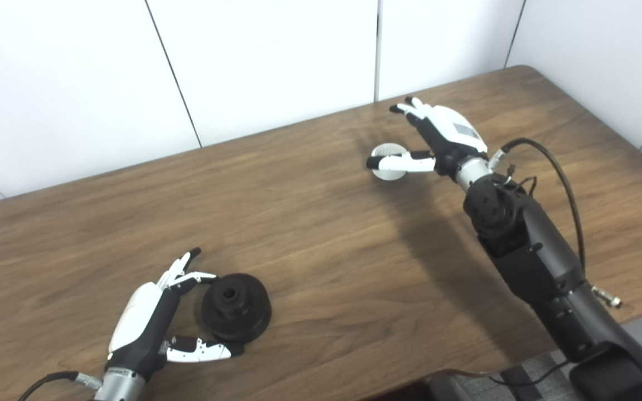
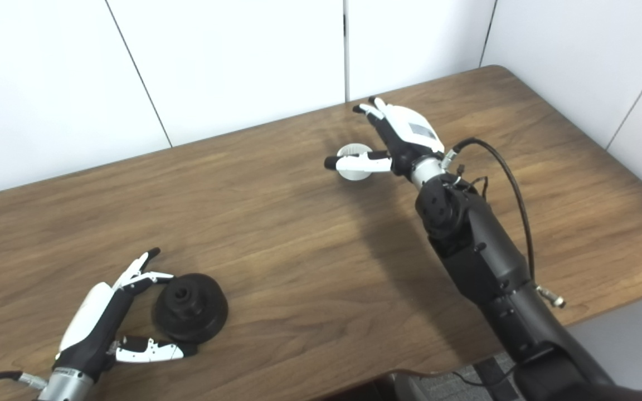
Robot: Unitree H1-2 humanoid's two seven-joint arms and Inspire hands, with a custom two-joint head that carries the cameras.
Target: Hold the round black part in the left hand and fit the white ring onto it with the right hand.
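The round black part [image 1: 236, 307] sits flat on the wooden table [image 1: 310, 234] near the front left, a hole in its raised hub. My left hand [image 1: 154, 312] is open around its left side, fingers behind it and thumb [image 1: 201, 350] in front, close to the rim or just touching it. The white ring [image 1: 388, 162] lies on the table at the back right. My right hand [image 1: 435, 136] is open over it, thumb [image 1: 399, 162] stretched across the ring and fingers raised beyond it. I cannot tell whether the thumb touches the ring.
White wall panels [image 1: 276, 61] stand right behind the table's far edge. A black cable [image 1: 563, 184] loops off the right forearm [image 1: 527, 245]. The table's front edge [image 1: 466, 372] runs under the right arm, with grey floor below.
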